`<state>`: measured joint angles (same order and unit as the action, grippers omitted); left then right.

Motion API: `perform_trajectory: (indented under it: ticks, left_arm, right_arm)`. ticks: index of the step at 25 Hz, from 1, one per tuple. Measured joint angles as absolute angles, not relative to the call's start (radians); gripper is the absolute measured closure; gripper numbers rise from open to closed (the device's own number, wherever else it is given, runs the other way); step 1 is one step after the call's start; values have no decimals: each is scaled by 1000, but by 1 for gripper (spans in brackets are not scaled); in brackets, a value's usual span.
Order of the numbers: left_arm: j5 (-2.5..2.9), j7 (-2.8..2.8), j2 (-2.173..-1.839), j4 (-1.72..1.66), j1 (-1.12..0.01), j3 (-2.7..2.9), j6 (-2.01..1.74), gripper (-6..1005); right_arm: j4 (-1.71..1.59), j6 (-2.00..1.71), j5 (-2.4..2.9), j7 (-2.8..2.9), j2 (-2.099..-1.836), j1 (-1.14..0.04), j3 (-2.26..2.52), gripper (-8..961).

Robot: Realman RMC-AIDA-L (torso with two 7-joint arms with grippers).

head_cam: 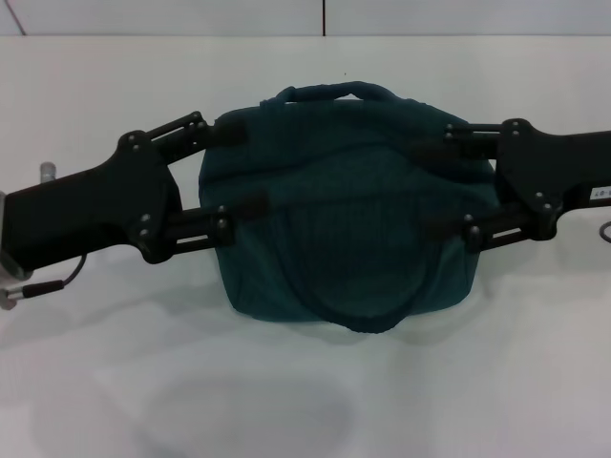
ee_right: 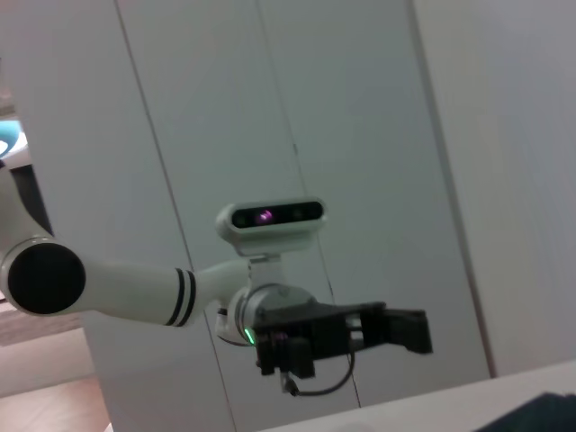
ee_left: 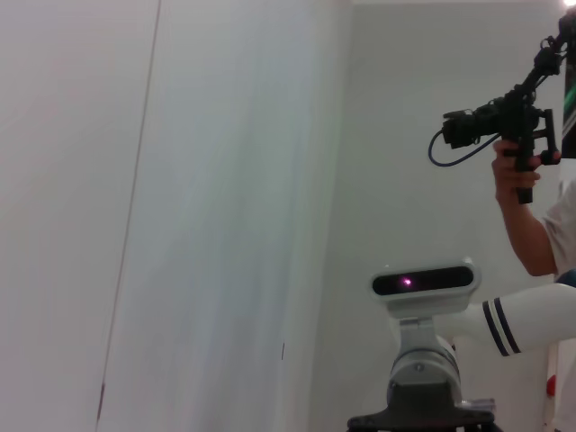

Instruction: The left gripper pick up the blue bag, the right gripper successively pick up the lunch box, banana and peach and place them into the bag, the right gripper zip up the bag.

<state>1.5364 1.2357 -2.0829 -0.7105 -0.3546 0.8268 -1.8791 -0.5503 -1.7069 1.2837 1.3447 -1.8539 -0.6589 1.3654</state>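
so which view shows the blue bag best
The head view: the whole blue bag sits on the white table, with the left gripper and right gripper reaching in from either side. The right wrist view catches only a dark corner of it; the left wrist view shows none.

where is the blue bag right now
In the head view the blue bag sits mid-table, between the left gripper on its left side and the right gripper on its right.
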Motion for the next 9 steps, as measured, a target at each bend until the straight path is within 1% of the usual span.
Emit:
perform_trajectory:
  ticks: [2,9]
  left_arm:
    - [1538,1235,-2083,-708,-355,827,-1878,169]
    - [1539,1234,-2083,-707,-355,827,-1878,170]
  right_arm:
    - [-566,-1707,1285,1346,-1858,-660,1365,67]
    - [-572,-1705,1287,1360,-1859,-662,1365,67]
